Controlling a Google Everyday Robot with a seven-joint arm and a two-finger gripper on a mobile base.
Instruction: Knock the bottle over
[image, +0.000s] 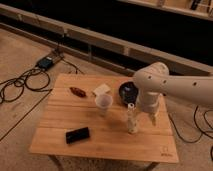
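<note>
- The bottle is tilting to the left on the right half of the bench, just right of the white cup and in front of the dark bowl.
- Progress: it is being tipped now. It is on its base with the cap at the top, but the knock itself is under way.
- The gripper hangs from the white arm, just to the right of the bottle and close beside it. I cannot tell whether it touches the bottle, but the jaws are apart.
- My judgement: what is left is a short sideways push to the left against the upper part of the bottle.
- Materials and shapes: the bottle is slim, pale and translucent, with a narrow neck, so it looks light and easy to topple. The cup is wider and tapered. The bench is pale slatted wood with visible seams.
- Elsewhere on it lie a flat black block, a reddish-brown oblong item and a small pale square.
</note>
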